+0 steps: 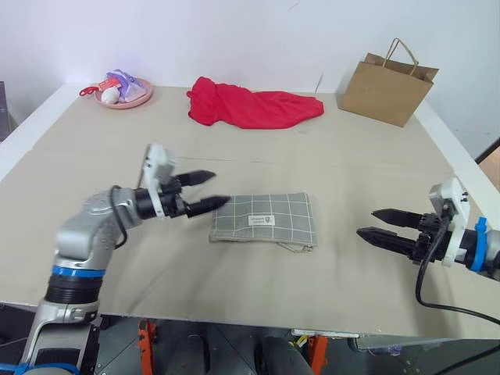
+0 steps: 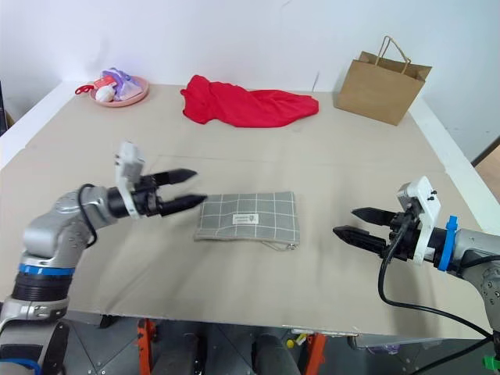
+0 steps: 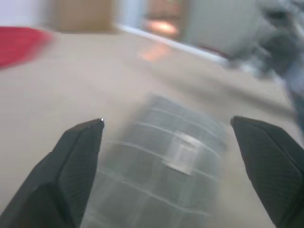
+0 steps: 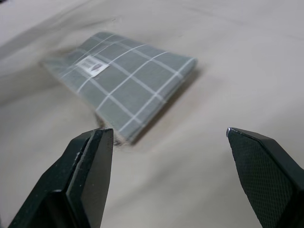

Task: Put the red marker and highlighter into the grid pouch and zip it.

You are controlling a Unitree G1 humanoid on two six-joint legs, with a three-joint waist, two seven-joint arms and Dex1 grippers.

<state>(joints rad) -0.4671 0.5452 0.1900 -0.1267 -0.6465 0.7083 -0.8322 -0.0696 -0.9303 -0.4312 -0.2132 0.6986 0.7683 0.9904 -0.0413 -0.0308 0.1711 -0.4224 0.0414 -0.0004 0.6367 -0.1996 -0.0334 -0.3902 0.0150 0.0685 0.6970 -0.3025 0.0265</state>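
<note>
The grid pouch [image 1: 264,221] lies flat on the table [image 1: 351,156], between the two claws. The left claw [image 1: 205,192] hangs spread and empty just beside the pouch's near end, its lower tip close to the fabric edge. The right claw [image 1: 384,226] is also spread and empty, well apart from the pouch's other end, pointing toward it.

grid pouch [image 1: 264,219] lies between both grippers, cloth [image 1: 251,106] behind.
</note>
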